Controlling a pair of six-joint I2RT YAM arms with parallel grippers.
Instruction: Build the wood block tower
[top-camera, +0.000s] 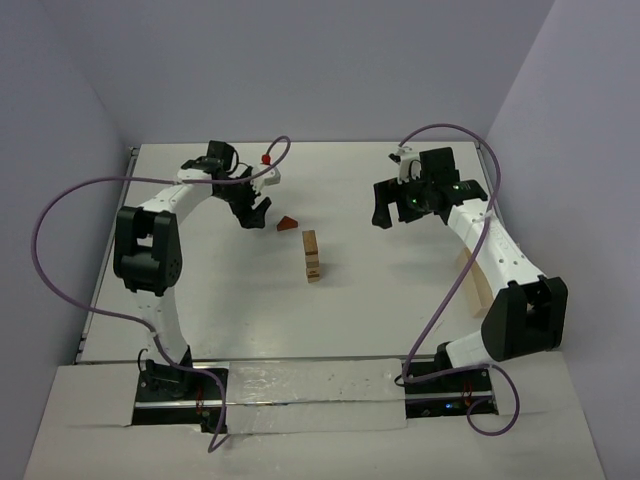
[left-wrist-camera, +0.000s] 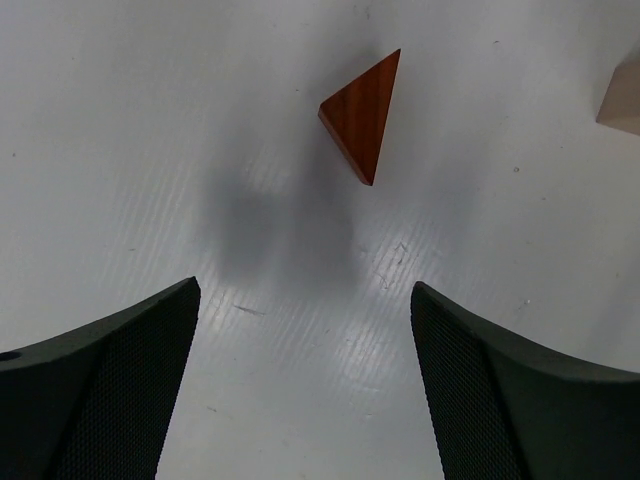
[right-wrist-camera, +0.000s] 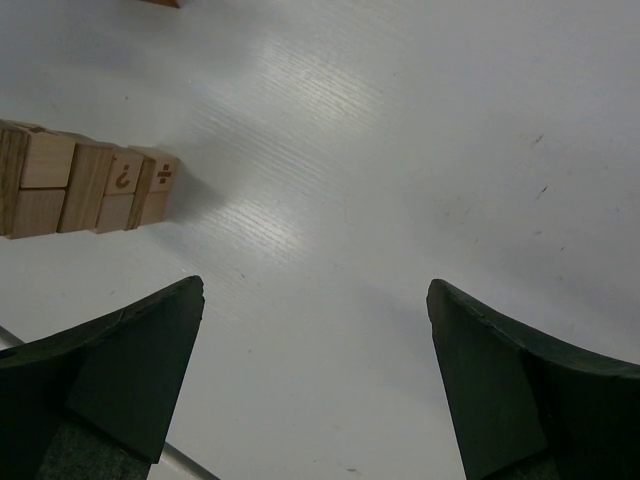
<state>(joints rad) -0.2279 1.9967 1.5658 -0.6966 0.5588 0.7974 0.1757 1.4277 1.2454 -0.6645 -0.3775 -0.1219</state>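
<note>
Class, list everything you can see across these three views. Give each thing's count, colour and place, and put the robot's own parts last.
wood block tower: one narrow stack of several blocks, tan, middle of the table
triangular block: one, reddish-brown, on the table beside the tower's far left, apart from it
pale wooden piece: one, light tan, right side of the table, partly hidden by the right arm
table: one, white, under everything
cables: two, purple, one looping off each arm
left gripper: one, black, open and empty, just left of the triangular block
right gripper: one, black, open and empty, right of the tower
</note>
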